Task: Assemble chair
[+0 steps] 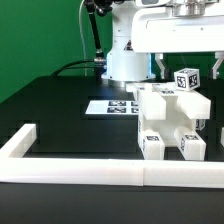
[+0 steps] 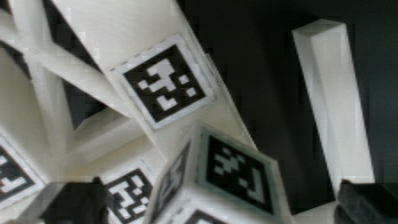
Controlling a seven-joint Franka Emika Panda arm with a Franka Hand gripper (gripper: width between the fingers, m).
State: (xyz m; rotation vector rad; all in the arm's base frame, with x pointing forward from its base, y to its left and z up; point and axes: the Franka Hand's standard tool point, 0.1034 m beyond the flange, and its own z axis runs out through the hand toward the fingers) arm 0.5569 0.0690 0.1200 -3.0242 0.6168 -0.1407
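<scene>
End effector (image 1: pixel 184 70) spread wide over the blocky, matte white plastic chair (image 1: pixel 165 120).

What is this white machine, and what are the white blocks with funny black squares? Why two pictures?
It is a robot arm with a two-finger gripper. One picture comes from a camera off the arm; the close-up comes from a camera on the arm's wrist. On the black table stand a partly built white chair, a flat marker board and a low white rail. The black squares are printed tags. The gripper is open, its fingers either side of the chair's top block, holding nothing.
</scene>
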